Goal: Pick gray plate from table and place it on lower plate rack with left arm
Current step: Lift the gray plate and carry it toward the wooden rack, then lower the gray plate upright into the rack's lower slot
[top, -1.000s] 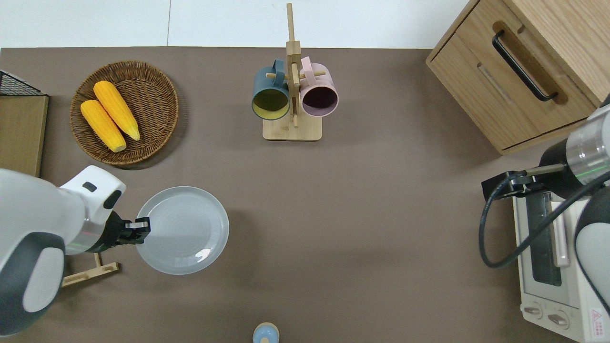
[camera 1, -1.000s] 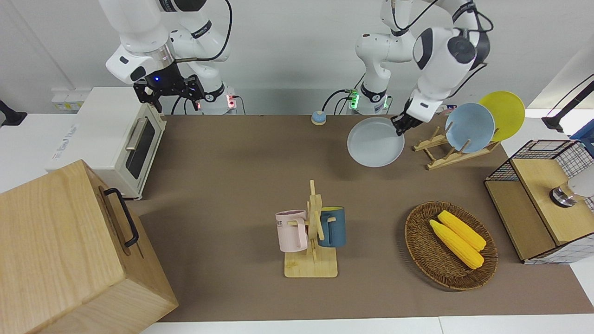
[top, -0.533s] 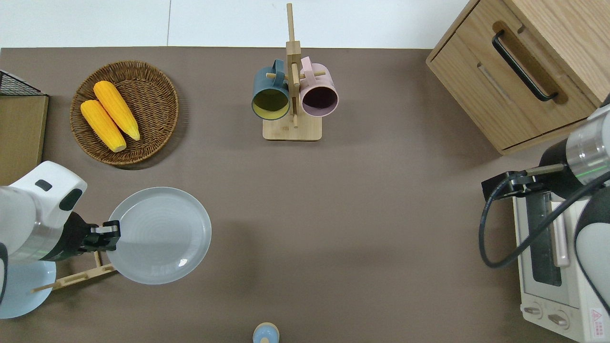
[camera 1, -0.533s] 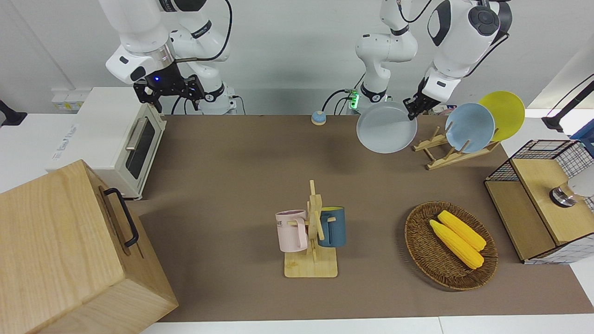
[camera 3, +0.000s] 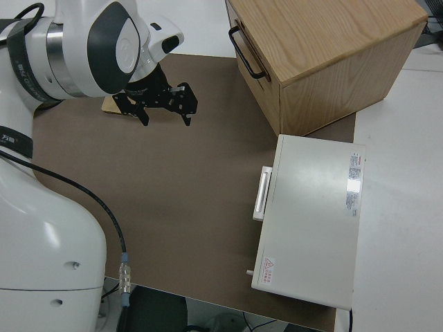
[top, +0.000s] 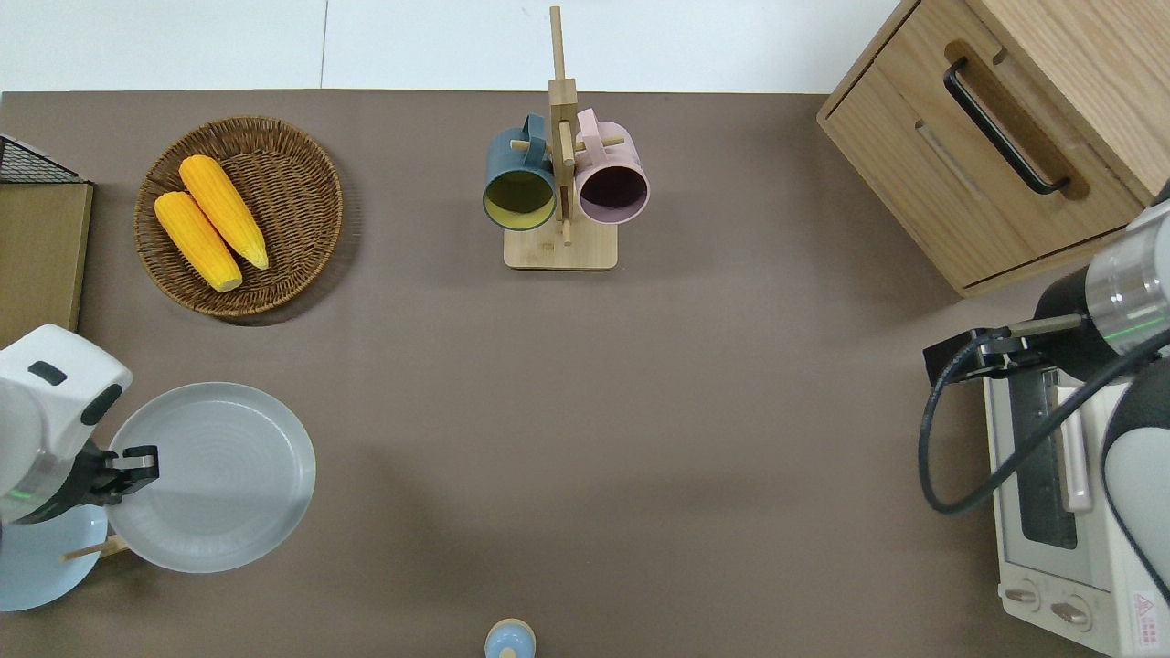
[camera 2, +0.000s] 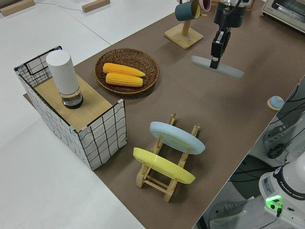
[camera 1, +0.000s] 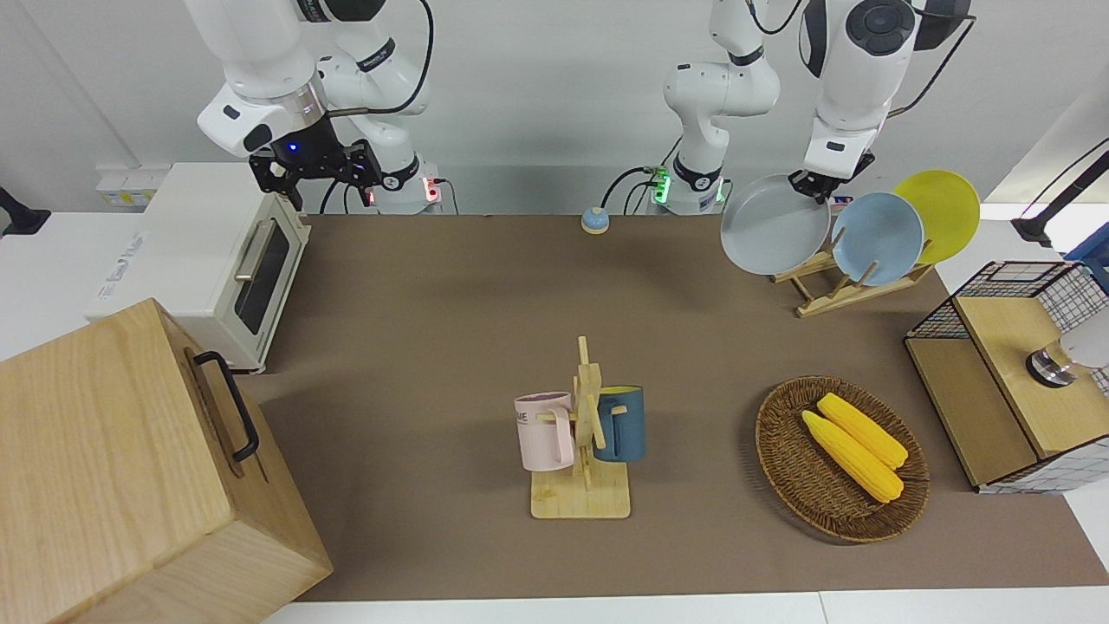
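While your left gripper (top: 137, 461) kept its fingers clamped on the rim of the gray plate (top: 215, 477), it carried the plate across from the open table until it hung in the air, overlapping the free end of the plate rack (camera 1: 836, 282). Your right arm sat parked, gripper spread open. By my reading, that left only tilting the plate and lowering it into a free slot beside the blue plate (camera 1: 877, 238).

Overhead view: the lower plate rack (top: 89, 551) is almost wholly covered by the gray plate (top: 212, 477) and the left arm; only one peg tip shows. The sky-blue plate (top: 37, 570) is cut by the frame edge and partly covered. The toaster oven (top: 1065, 512) and wooden cabinet (top: 996, 137) run out of frame. Front view: the gray plate hides the rack's end nearest it.
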Motion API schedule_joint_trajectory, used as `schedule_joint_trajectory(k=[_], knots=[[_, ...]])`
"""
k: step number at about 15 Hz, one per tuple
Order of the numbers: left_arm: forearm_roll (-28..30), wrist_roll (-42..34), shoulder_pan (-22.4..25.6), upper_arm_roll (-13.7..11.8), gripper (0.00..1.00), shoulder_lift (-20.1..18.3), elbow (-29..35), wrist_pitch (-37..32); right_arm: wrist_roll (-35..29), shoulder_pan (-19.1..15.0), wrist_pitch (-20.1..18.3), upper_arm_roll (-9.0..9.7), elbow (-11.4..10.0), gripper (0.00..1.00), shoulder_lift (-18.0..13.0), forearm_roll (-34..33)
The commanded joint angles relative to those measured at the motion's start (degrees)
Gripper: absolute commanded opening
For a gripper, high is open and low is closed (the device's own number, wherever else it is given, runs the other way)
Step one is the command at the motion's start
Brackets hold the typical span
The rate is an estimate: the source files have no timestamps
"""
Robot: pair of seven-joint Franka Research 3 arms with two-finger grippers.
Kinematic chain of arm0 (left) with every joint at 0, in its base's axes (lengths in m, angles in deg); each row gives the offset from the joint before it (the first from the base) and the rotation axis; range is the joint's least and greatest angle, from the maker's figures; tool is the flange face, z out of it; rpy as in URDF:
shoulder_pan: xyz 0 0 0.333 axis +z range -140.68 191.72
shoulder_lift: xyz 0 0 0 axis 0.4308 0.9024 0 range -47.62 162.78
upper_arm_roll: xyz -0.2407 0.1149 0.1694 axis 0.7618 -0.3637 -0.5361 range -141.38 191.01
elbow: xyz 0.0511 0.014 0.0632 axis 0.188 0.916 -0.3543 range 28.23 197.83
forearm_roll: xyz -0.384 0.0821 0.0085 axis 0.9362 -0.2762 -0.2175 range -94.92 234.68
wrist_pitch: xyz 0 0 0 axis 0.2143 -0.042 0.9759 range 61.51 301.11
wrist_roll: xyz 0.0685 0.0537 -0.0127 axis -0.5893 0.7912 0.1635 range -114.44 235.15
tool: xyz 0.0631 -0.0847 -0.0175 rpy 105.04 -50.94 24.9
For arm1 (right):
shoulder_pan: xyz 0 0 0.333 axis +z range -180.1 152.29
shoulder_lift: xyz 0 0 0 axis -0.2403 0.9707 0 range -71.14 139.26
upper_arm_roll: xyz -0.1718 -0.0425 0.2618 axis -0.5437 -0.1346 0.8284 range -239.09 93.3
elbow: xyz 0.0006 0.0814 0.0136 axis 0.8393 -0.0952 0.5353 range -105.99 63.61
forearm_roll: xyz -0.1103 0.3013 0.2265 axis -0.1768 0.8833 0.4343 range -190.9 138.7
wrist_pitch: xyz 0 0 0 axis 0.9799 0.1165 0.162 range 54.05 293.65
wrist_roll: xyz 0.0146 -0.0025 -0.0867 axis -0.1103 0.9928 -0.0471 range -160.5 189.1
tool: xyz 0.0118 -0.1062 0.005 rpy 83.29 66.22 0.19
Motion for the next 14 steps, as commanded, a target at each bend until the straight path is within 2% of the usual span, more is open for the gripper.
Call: schedule_joint_trajectory(k=[1, 5, 9, 14], knots=[[-7.2, 0.4, 0.2, 1.2, 0.00, -0.4, -0.6, -3.1, -0.7, -1.3, -0.7, 1.21, 0.4, 0.983, -0.1, -0.4], [-16.0, 0.0, 0.2, 1.2, 0.00, 0.1, -0.2, -3.5, -0.7, -1.3, -0.6, 1.21, 0.4, 0.983, -0.1, -0.4], [-21.9, 1.1, 0.3, 1.2, 0.00, 1.3, 1.9, -3.6, -0.7, -1.3, -0.6, 1.13, 0.4, 0.983, -0.1, -0.4], [-25.4, 9.1, 0.0, 1.2, 0.00, 2.0, 6.3, -3.5, -0.7, -1.3, -0.6, 1.21, 0.3, 0.983, -0.1, -0.4]])
